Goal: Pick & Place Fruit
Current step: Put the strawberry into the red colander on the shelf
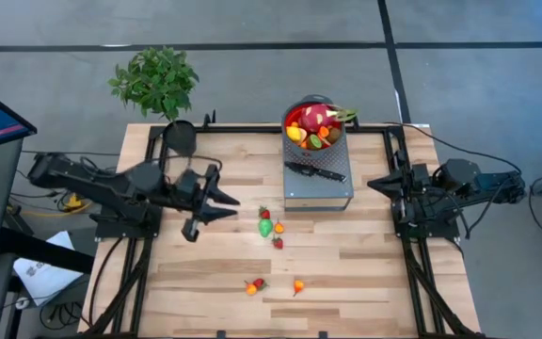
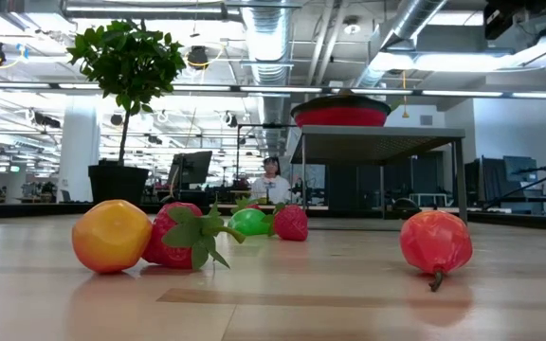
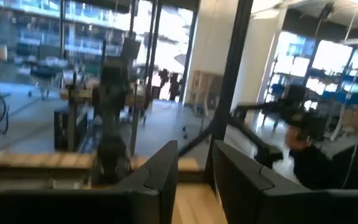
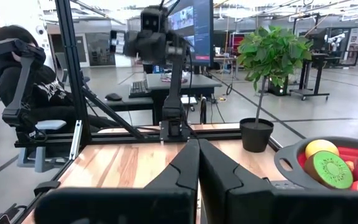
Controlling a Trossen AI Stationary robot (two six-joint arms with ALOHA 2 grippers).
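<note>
the fruit (image 1: 273,226) is small glossy toy pieces in red, orange, yellow and green. seven lie loose on the wooden counter (image 1: 205,282): a cluster of four near the middle, a green one (image 1: 266,228) with a red strawberry (image 1: 264,214) just behind it and another red one (image 1: 278,243) just in front, with a small orange bit (image 1: 278,227) beside them. nearer the front edge lie two more pairs or singles, well apart: an orange-and-red group (image 1: 254,285) and an orange piece (image 1: 298,285). the rest, among them the pink-red dragon fruit (image 1: 314,117) with green tips and a cut kiwi (image 4: 327,169), sit heaped in the red bowl (image 1: 293,111) on a grey raised stand (image 1: 318,188) at the back, where a black-handled knife (image 1: 315,171) also lies.

the counter between the loose fruit and the right arm is bare wood. a potted plant (image 1: 156,81) stands off the back left corner.

the left claw (image 1: 231,206) hangs above the counter just left of the middle cluster, fingers narrowly apart, holding nothing. the right claw (image 1: 373,184) waits at the right edge, pressed closed and empty.
</note>
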